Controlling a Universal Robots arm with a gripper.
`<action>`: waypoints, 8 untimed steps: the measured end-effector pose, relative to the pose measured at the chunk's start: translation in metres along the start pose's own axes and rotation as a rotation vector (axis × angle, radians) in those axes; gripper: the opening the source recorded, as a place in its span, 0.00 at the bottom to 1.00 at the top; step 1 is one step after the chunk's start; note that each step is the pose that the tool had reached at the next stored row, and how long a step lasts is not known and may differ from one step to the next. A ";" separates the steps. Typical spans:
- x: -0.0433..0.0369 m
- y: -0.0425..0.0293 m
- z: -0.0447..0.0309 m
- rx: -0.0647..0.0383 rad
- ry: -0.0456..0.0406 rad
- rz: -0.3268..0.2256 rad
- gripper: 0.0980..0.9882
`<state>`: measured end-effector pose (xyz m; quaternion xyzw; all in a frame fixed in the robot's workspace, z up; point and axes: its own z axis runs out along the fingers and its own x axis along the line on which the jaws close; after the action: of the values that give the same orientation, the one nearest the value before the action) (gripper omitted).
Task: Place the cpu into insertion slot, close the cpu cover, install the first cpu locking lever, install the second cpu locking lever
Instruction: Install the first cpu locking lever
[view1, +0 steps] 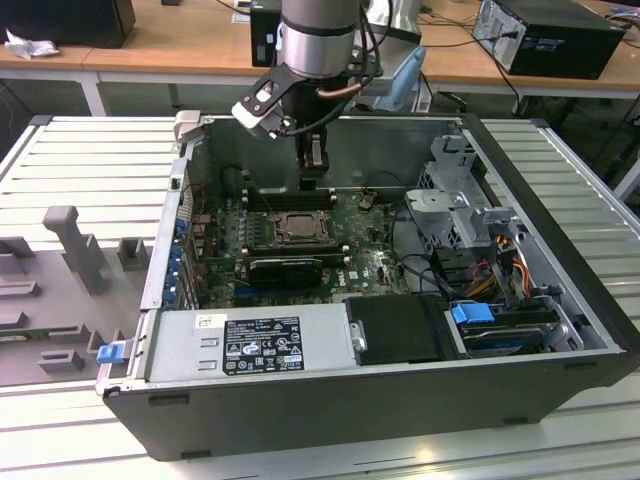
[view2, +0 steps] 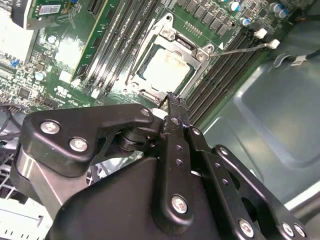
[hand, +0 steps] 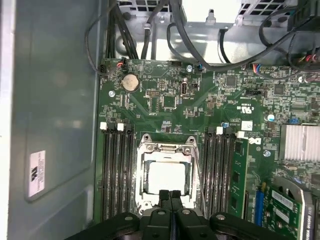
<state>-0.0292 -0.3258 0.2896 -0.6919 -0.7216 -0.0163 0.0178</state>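
Legend: my black two-finger gripper (hand: 170, 195), jaws pressed together on nothing, hangs at twelve o'clock of the square black-framed insertion slot (view1: 272, 232) in the exterior view. The small flat silver-grey cpu (hand: 165, 176) sits in that slot, and the thin silvery cpu cover (hand: 166, 146) frames its top. I judge the cpu light, rigid and fragile, best held by opposite edges.
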 end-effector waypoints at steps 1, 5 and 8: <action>0.0003 0.0000 -0.0073 0.000 -0.0001 0.000 0.01; 0.0007 0.0000 -0.0144 0.006 -0.0059 -0.108 0.01; 0.0006 0.0000 -0.0144 0.009 -0.0113 -0.173 0.01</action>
<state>-0.0292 -0.3258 0.3040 -0.6269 -0.7789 -0.0106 0.0154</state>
